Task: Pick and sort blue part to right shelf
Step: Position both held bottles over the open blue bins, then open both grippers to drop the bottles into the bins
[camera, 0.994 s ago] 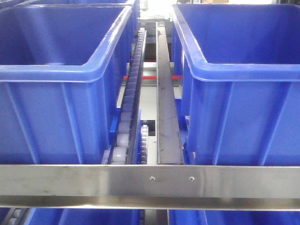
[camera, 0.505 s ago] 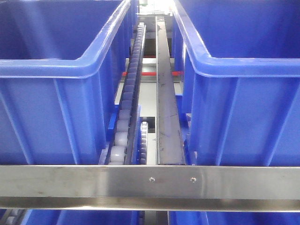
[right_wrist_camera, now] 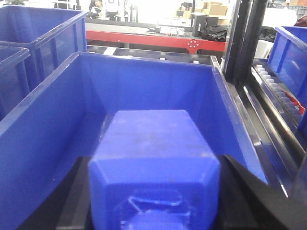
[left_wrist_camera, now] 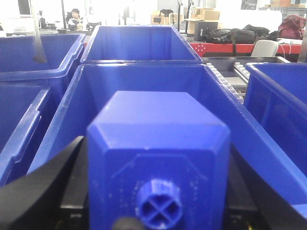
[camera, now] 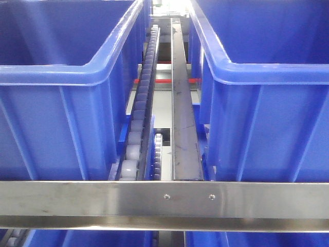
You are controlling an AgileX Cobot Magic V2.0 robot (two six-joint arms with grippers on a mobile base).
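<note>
While faceted, each matte blue part fills its black tool

two bins sit side by side behind the front rail — a roller track runs between them.

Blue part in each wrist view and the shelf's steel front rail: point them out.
blue part in left gripper (left_wrist_camera: 158, 143), left wrist view, its sloped top face.
blue part in right gripper (right_wrist_camera: 153, 143), right wrist view, its top face.
front rail (camera: 103, 203), front-facing view, brushed face.
</note>
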